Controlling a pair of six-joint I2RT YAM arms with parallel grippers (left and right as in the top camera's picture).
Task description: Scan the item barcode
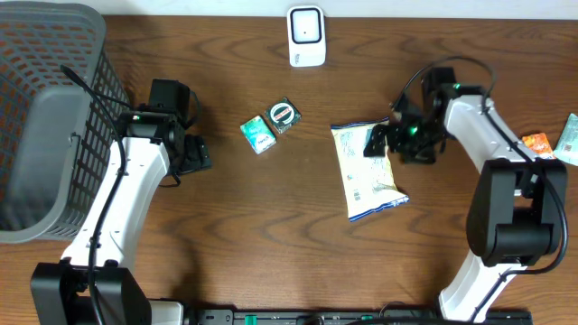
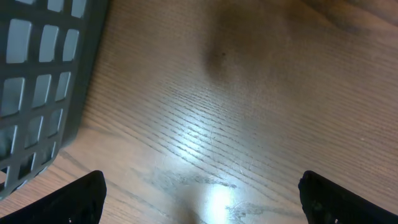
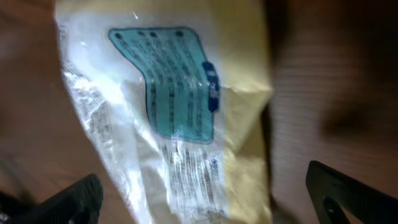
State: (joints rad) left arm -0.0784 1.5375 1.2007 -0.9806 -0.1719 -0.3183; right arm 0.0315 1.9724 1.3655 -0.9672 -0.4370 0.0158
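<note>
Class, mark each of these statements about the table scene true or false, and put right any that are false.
1. The grey basket stands at the left end of the table. True.
2. The white scanner lies inside the basket. False: it stands on the table at the far edge, near the middle.
3. Two small packets lie close together to the left of the yellow bag. True.
4. The left fingers grip a bottle. False: they stand apart over bare table beside the basket, holding nothing.
5. The right fingers stand apart above the yellow bag. True.
</note>
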